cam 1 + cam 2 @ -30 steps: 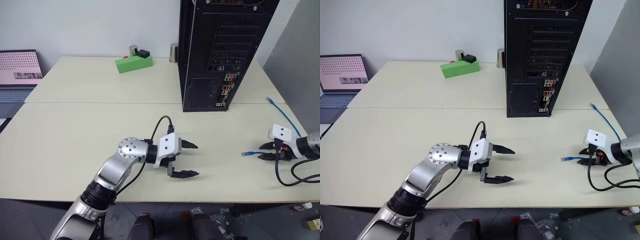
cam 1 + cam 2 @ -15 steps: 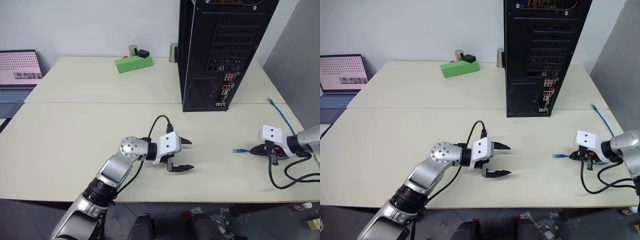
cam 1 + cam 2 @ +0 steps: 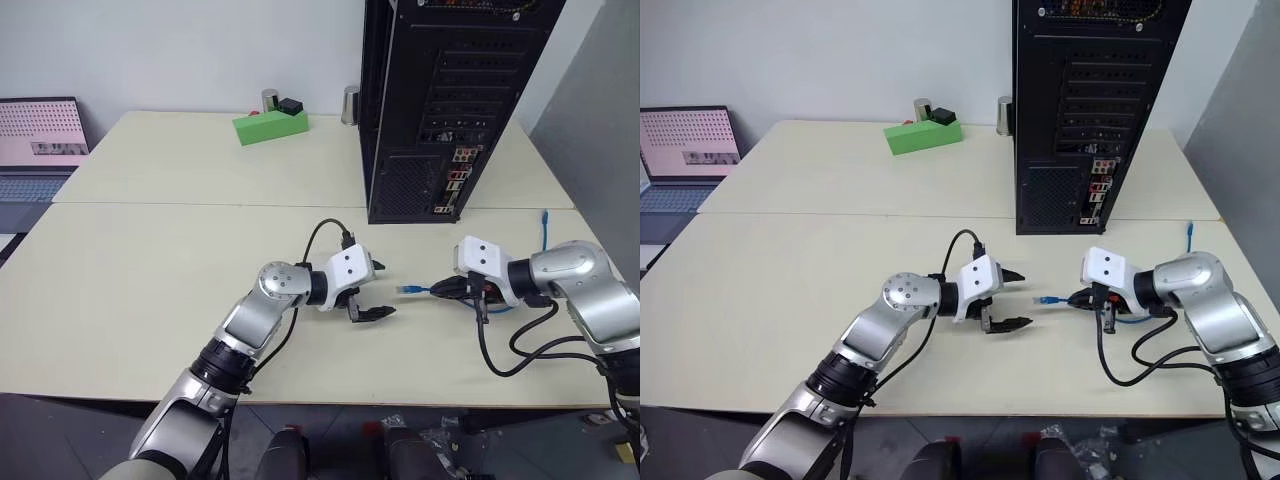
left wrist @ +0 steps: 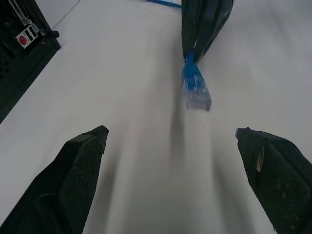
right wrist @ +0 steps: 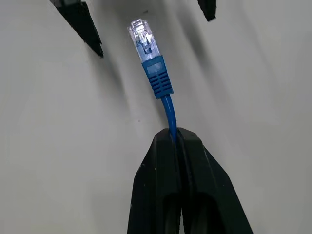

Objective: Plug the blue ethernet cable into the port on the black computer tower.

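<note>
Right claw point(image 3: 447, 291) slid in w/ thin blue ethernet cable point(image 5: 155, 72), pinched tight.
Left claw point(image 3: 378, 291) spread wide; plug sticks out floppy, may miss black metal computer tower point(image 3: 440, 100) port.

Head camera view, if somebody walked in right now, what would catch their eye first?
Probably the blue ethernet cable, its plug sticking out of the shut right gripper above the table's near half, pointing at the open left gripper facing it. Behind them, the black computer tower stands tall at the back right of the table, its rear ports facing the robot.
</note>
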Robot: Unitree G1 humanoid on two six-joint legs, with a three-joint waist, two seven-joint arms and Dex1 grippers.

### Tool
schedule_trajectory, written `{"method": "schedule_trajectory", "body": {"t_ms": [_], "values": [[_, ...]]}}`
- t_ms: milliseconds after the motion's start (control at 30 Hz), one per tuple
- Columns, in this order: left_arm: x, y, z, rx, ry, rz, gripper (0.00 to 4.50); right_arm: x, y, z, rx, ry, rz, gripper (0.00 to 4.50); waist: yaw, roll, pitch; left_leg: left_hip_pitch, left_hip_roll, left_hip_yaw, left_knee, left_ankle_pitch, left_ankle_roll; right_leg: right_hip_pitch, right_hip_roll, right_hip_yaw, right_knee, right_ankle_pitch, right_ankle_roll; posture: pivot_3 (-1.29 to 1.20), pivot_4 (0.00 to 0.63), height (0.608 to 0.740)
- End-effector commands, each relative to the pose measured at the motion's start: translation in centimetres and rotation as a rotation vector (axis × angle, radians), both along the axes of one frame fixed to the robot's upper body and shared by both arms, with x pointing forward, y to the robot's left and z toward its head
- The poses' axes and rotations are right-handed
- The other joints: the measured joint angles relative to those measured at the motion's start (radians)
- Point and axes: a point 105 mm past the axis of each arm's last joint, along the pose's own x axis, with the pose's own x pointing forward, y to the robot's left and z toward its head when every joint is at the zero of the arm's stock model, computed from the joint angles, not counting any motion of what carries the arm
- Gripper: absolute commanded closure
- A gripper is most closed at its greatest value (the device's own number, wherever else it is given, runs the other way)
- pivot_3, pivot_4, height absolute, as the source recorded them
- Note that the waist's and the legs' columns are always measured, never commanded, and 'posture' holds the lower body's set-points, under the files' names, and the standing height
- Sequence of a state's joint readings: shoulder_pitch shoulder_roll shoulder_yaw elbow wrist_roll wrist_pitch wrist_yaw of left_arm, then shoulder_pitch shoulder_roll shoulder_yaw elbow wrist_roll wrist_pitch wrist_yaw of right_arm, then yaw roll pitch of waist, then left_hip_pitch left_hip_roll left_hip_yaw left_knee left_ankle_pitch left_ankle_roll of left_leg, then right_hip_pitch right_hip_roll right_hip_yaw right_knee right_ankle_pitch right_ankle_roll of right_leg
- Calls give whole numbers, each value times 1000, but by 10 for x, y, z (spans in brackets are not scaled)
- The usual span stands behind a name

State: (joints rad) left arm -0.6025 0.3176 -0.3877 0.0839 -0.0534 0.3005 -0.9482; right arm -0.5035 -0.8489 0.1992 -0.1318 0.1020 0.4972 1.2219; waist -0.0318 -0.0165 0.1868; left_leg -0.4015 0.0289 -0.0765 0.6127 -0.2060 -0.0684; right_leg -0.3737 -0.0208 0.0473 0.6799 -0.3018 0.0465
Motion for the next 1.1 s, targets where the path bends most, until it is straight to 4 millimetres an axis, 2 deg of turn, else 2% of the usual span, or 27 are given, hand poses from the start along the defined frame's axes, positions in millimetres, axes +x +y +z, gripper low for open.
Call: {"method": "schedule_trajectory", "body": {"t_ms": [33, 100, 233, 300, 767, 1000, 1100], "values": [[-1, -7, 6, 5, -16, -23, 0, 0, 7, 11, -4, -47, 30, 4484, -1, 0, 0, 0, 0, 0, 0, 0, 0, 0, 0, 0, 0, 0, 0, 0, 150, 740], [-2, -8, 6, 6, -12, -30, 0, 1, 9, 11, -8, -51, 35, 4484, -2, 0, 0, 0, 0, 0, 0, 0, 0, 0, 0, 0, 0, 0, 0, 0, 150, 740], [-5, -11, 7, 3, -15, -56, 610, 1, 10, 11, -20, -58, 46, 4500, -1, 0, 0, 0, 0, 0, 0, 0, 0, 0, 0, 0, 0, 0, 0, 0, 150, 740], [-4, -13, 7, -2, -18, -57, 1156, 1, 11, 11, -21, -59, 49, 4500, 0, 0, 0, 0, 0, 0, 0, 0, 0, 0, 0, 0, 0, 0, 0, 0, 150, 740], [-4, -16, 5, -1, -35, -63, 4122, 1, 13, 12, -36, -68, 60, 4500, -1, 0, 0, 0, 0, 0, 0, 0, 0, 0, 0, 0, 0, 0, 0, 0, 150, 740], [-2, -9, 0, 27, -49, -61, 4226, 1, 13, 12, -35, -65, 65, 4500, -1, 0, 0, 0, 0, 0, 0, 0, 0, 0, 0, 0, 0, 0, 0, 0, 150, 740], [-1, 0, -3, 17, -57, -51, 4226, 0, 8, 14, -47, -70, 74, 3877, -1, 0, 0, 0, 0, 0, 0, 0, 0, 0, 0, 0, 0, 0, 0, 0, 150, 740]]}}
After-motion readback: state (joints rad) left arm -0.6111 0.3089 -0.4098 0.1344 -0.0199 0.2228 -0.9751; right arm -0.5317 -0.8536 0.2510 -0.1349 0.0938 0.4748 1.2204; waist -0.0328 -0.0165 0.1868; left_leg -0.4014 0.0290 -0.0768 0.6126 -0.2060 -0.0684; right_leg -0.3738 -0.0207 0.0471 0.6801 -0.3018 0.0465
